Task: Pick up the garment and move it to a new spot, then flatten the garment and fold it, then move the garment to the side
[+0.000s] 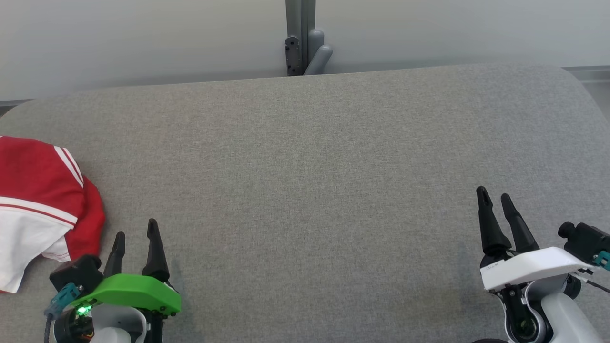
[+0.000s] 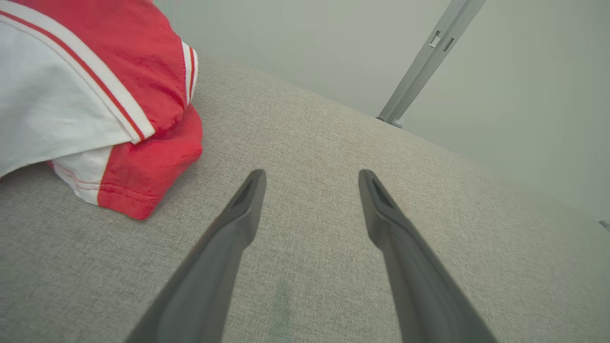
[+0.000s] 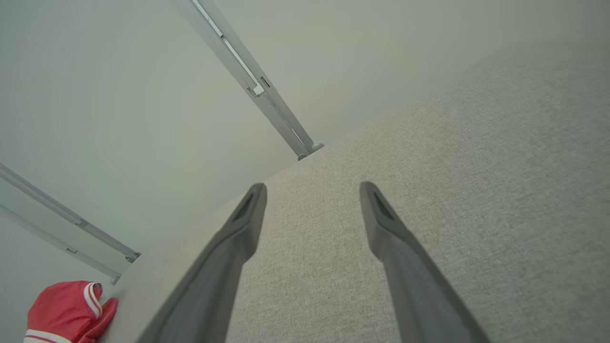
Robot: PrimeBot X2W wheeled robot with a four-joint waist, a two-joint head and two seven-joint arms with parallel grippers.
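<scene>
The garment (image 1: 40, 200), red with white panels and stripes, lies bunched at the left edge of the grey fabric surface (image 1: 305, 190). It also shows at the upper left of the left wrist view as the garment (image 2: 95, 95), and small in the bottom left corner of the right wrist view as the garment (image 3: 66, 312). My left gripper (image 1: 136, 233) stands open just right of it, apart from the cloth, with nothing between its fingers (image 2: 248, 209). Far to the right, my right gripper (image 1: 493, 195) is open and empty over bare fabric.
A grey post with a bracket (image 1: 301, 38) stands behind the surface's far edge against a pale wall. The surface's far corners are rounded. Grey rails (image 3: 248, 81) run along the wall in the right wrist view.
</scene>
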